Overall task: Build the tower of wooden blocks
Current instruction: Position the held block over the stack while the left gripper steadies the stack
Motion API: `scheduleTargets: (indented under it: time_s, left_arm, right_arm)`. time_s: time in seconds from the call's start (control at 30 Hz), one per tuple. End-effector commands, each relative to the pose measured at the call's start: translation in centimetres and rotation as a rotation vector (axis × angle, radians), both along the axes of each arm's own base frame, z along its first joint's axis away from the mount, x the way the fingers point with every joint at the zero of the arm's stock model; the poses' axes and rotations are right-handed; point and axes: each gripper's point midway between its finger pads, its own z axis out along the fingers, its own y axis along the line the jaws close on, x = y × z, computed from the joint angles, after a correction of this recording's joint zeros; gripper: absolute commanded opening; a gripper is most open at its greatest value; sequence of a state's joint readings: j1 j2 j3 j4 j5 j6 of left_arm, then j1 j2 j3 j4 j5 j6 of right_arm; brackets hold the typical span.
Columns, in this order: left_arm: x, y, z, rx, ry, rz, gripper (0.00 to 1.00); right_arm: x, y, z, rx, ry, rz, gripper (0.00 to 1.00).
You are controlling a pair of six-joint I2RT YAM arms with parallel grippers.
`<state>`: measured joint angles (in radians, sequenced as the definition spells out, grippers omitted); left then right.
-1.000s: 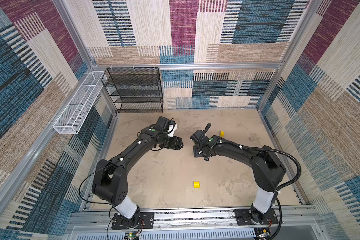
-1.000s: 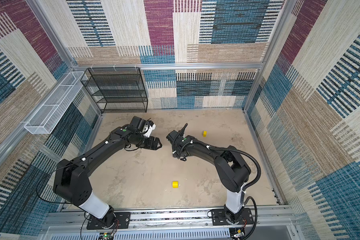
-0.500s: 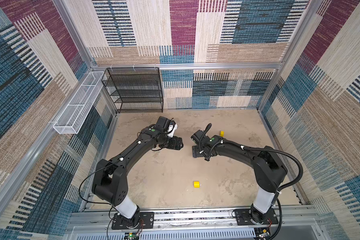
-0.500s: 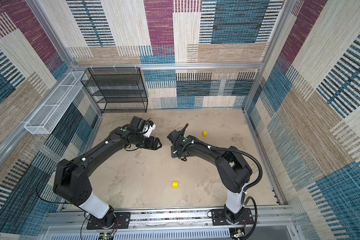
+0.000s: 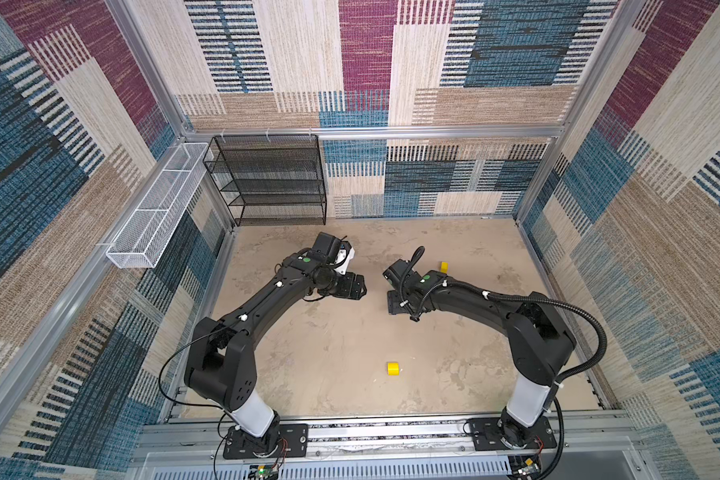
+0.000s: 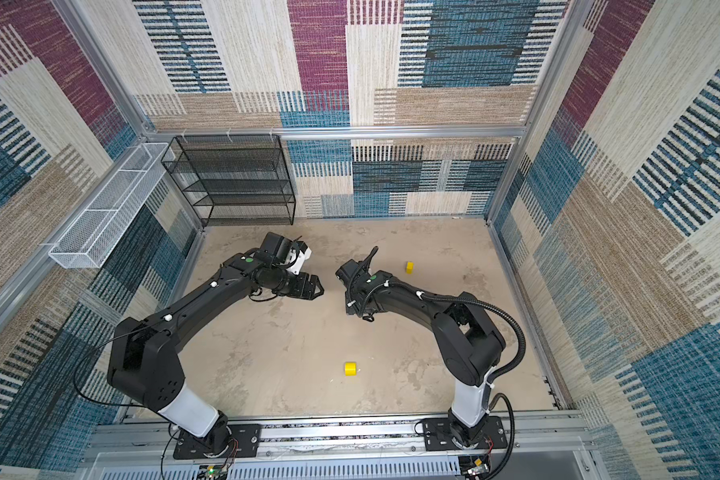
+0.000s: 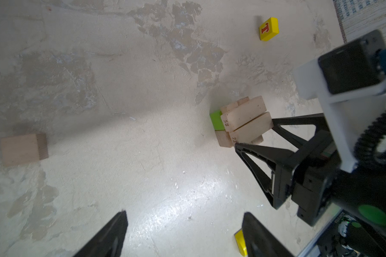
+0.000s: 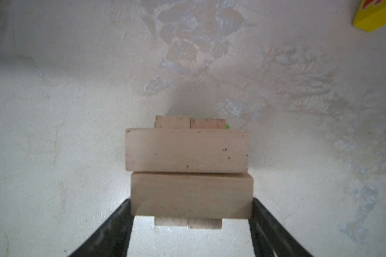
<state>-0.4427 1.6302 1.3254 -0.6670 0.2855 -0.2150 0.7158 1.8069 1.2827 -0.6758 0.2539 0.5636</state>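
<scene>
In both top views your right arm's wrist covers the tower, so the only blocks you see there are the yellow ones. Taking twelve as the back wall, the yellow T block [image 5: 444, 266] [image 6: 409, 267] lies at about two o'clock from that wrist. The front yellow piece [image 5: 393, 368] [image 6: 351, 368] lies at about six o'clock, well apart from it on the tabletop [image 5: 329, 332].

The left wrist view gives you the tower [image 7: 241, 120] from the side. Two tan planks lie side by side on top, the plank marked 58 [image 7: 243, 112] and the neighbouring plank [image 7: 251, 130]. The green brick [image 7: 216, 120] sits in the layer below, with tan blocks under it. The right gripper [image 7: 254, 133] reaches in with one fingertip at each end of the neighbouring plank. Only this view shows you the tan cube [image 7: 24, 149], alone on the tabletop and well apart from the tower.

The right wrist view looks straight down on the two planks. Here the right gripper [image 8: 192, 201] has its fingers [image 8: 120, 222] flush against both ends of the neighbouring plank [image 8: 191, 195], closed on it while it rests on the stack. The green brick [image 8: 227, 126] is only a sliver here.

Your left gripper [image 5: 360, 287] [image 7: 183, 233] stands at nine o'clock from the tower, jaws wide and empty.
</scene>
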Motion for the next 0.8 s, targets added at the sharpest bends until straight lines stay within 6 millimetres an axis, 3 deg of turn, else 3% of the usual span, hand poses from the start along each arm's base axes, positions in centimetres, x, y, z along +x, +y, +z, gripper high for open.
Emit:
scheduleTargets:
  time_s: [0.0, 0.3, 0.57, 0.77]
  left_arm:
    - [0.13, 0.12, 0.11, 0.001, 0.007, 0.024, 0.86]
    - [0.14, 0.12, -0.02, 0.000, 0.012, 0.025, 0.85]
    - [0.15, 0.10, -0.10, 0.000, 0.014, 0.025, 0.85]
    - [0.18, 0.15, -0.16, -0.001, 0.017, 0.027, 0.85]
  right_arm:
    - [0.34, 0.53, 0.28, 0.019, -0.012, 0.010, 0.76]
    - [0.40, 0.74, 0.39, 0.024, -0.012, 0.024, 0.79]
    - [0.36, 0.68, 0.15, 0.020, -0.008, 0.025, 0.91]
    - [0.49, 0.62, 0.33, 0.026, -0.015, 0.022, 0.81]
